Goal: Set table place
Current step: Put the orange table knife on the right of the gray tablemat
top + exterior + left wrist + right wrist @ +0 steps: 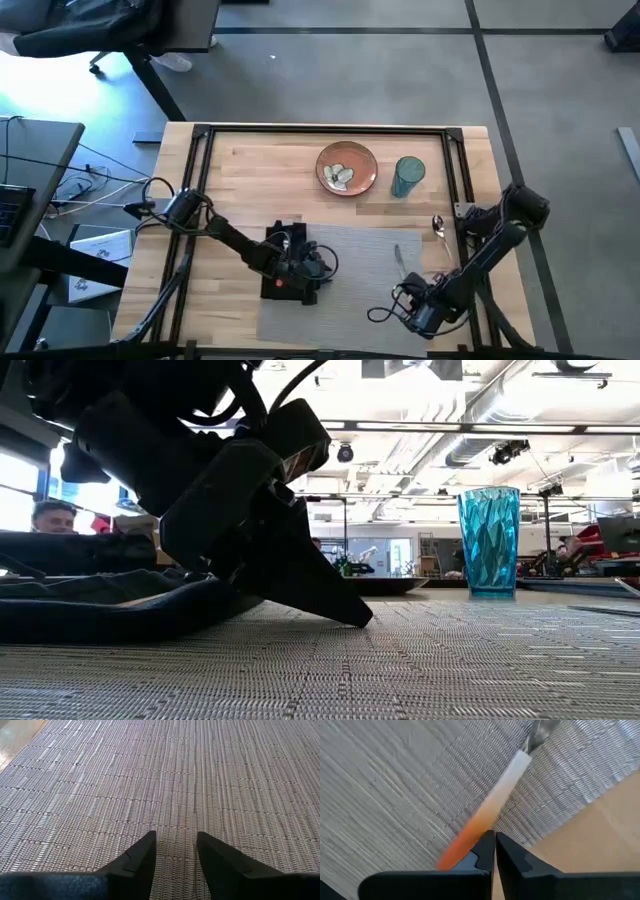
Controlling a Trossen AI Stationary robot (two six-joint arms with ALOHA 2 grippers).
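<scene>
A grey woven placemat [350, 285] lies on the wooden table [240, 170]. On its left part rests a black napkin [90, 615], and my left gripper [175, 842] stands open just right of it, fingertips low over bare mat. An orange-and-white utensil handle [495, 800] lies on the mat's right part, its metal end [398, 256] pointing to the far edge. My right gripper [494, 837] is shut at the handle's orange end. A patterned orange plate [346, 167], a blue cup [408, 176] and a spoon [437, 224] sit beyond the mat. My left gripper slants down at the placemat, and one fingertip [358, 622] reaches the weave [175, 820]; I cannot tell whether it touches. My right gripper has its shut fingers [482, 847] against the handle's orange end [465, 840], which passes beside and under the left finger. The handle lies flat on the mat; whether it is pushed or only beside it, I cannot tell.
Black frame rails [330, 129] run along the table's far and side edges. The spoon lies on bare wood near the right rail. Bare mat [350, 320] stretches between the two grippers. A person [50, 515] sits in the room beyond.
</scene>
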